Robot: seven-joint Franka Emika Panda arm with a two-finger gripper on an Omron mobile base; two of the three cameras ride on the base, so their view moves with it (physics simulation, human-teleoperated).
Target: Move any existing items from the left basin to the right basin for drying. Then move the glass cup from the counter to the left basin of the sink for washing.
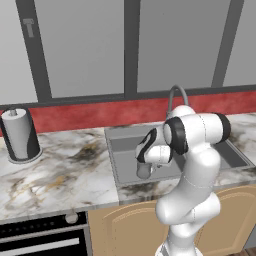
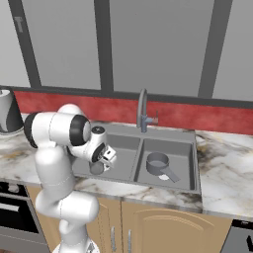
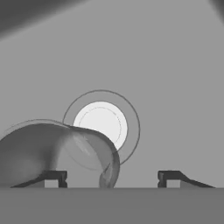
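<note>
The cup (image 3: 61, 153) lies at the lower left of the hand view, tilted, its rim toward the frame centre, overlapping the edge of the white drain (image 3: 101, 124) of the left basin (image 3: 166, 65). In the left base view I see the cup (image 1: 143, 171) at centre frame, low in the left basin (image 1: 120, 150), directly under the hand. In the right base view it (image 2: 96, 168) sits at centre left, below the gripper (image 2: 106, 161), inside the left basin (image 2: 123, 148).

The gripper (image 3: 111, 177) shows its two finger tips (image 3: 54, 177) at the bottom of the hand view, standing wide apart. The left tip is behind the cup's translucent wall; the right tip is clear of it. I read the jaws as spread, with no squeeze on the cup. Whether the left tip touches the glass I cannot tell.

The saucepan (image 2: 159, 163) rests in the right basin (image 2: 183, 153), right of centre in the right base view, handle pointing toward the lower right. The thin divider separates it from the cup.

The faucet (image 2: 142, 111) rises behind the sink (image 2: 163, 132) at centre of the right base view. The counter (image 1: 55, 175) fills the left half of the left base view, with a paper towel roll (image 1: 20, 132) at its far left edge.
</note>
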